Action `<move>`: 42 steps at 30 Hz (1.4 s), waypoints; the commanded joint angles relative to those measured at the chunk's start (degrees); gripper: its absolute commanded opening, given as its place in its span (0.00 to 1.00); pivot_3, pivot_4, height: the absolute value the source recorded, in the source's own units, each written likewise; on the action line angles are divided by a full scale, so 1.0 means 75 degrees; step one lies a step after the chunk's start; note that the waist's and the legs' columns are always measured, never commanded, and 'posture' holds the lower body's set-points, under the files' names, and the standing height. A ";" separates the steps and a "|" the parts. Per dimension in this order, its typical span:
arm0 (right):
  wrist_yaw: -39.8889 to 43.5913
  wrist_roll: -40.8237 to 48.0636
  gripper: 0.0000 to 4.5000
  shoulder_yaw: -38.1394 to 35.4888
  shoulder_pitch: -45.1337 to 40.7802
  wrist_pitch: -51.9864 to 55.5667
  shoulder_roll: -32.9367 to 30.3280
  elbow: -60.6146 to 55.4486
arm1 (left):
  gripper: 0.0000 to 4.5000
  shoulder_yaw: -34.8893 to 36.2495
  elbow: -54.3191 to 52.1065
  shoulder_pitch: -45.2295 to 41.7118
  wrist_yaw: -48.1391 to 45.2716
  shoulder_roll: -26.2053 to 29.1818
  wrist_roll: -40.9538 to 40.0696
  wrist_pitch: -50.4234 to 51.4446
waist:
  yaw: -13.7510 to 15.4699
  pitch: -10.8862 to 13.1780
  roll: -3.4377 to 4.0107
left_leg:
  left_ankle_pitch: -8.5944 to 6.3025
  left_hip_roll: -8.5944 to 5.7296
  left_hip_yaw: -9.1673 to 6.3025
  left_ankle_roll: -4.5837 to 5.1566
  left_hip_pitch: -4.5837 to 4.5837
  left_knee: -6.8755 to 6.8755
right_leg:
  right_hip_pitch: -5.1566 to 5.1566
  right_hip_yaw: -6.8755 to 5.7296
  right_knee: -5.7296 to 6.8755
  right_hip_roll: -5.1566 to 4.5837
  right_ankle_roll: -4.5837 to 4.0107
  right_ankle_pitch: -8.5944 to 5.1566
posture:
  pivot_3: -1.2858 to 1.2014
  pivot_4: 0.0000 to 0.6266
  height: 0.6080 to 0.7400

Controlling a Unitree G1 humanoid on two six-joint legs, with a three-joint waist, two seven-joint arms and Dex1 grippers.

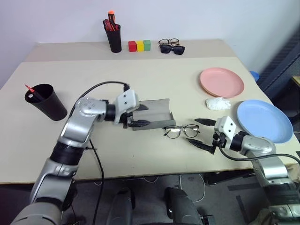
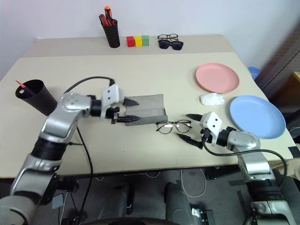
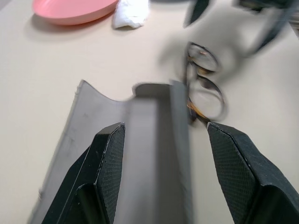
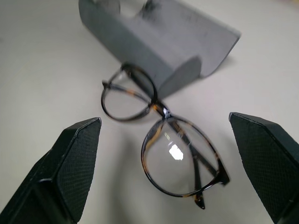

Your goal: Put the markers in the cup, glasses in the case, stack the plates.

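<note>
The grey case (image 1: 157, 112) lies open mid-table, its lid tipped back. My left gripper (image 1: 141, 115) is open at the case's left end, one finger on either side of its trough (image 3: 149, 140). The glasses (image 1: 182, 131), thin and dark-framed with clear lenses, lie folded on the table just right of the case. My right gripper (image 1: 197, 132) is open and low over the table, its fingers spread around the glasses' right side (image 4: 161, 144). The black cup (image 1: 45, 101) stands at the far left with a red marker tip (image 1: 29, 88) poking out. The pink plate (image 1: 221, 81) and blue plate (image 1: 264, 120) lie apart at the right.
A crumpled white wad (image 1: 217, 103) sits between the two plates. Along the back edge stand a black pen holder (image 1: 113, 36) with red and orange pens, three coloured blocks (image 1: 139, 45), and sunglasses (image 1: 171, 48) beside another pair. The blue plate is near the table's right edge.
</note>
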 commanded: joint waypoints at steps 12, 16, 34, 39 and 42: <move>0.0741 -0.0266 1.00 0.0548 -0.1428 -0.0230 0.0417 0.1419 | 0.63 0.0631 -0.2031 0.1332 0.0514 0.1144 -0.1362 0.1162 | 0.0035 0.0001 0.0002 | -0.0001 -0.0003 0.0001 -0.0001 0.0009 0.0006 | 0.0022 0.0002 -0.0009 -0.0004 0.0001 -0.0003 | 0.52 0.24 1.00; 0.0966 -0.0146 1.00 0.0333 -0.1301 -0.0160 0.0077 0.1420 | 0.63 0.0778 -0.2056 0.1556 0.0639 0.1393 -0.1479 0.1096 | 0.0022 0.0003 0.0006 | -0.0001 -0.0002 0.0002 -0.0001 0.0018 0.0001 | 0.0022 0.0002 -0.0005 -0.0005 0.0001 -0.0003 | 0.52 0.24 1.00; 0.1601 -0.0352 0.94 0.0559 -0.1543 0.0065 -0.0029 0.1906 | 0.64 0.0838 -0.2104 0.1766 0.0928 0.1767 -0.1810 0.1058 | 0.0024 0.0003 0.0006 | -0.0001 -0.0002 0.0005 -0.0001 0.0021 0.0001 | 0.0023 0.0002 -0.0005 -0.0005 0.0001 -0.0003 | 0.52 0.24 1.00; 0.1608 -0.0412 0.47 0.0540 -0.1549 0.0053 -0.0007 0.2078 | 0.64 0.0889 -0.2211 0.1927 0.1070 0.1823 -0.1858 0.1076 | 0.0024 0.0002 0.0006 | -0.0001 -0.0002 0.0005 -0.0001 0.0021 0.0001 | 0.0023 0.0002 -0.0005 -0.0005 0.0001 -0.0003 | 0.52 0.24 1.00; 0.1608 -0.0377 0.15 0.0497 -0.1506 0.0105 -0.0036 0.2054 | 0.64 0.0898 -0.2251 0.1976 0.1161 0.1847 -0.1897 0.1088 | 0.0002 -0.0005 -0.0006 | -0.0001 0.0000 0.0006 -0.0002 0.0035 0.0000 | 0.0033 0.0002 -0.0005 -0.0004 0.0000 -0.0003 | 0.52 0.24 1.00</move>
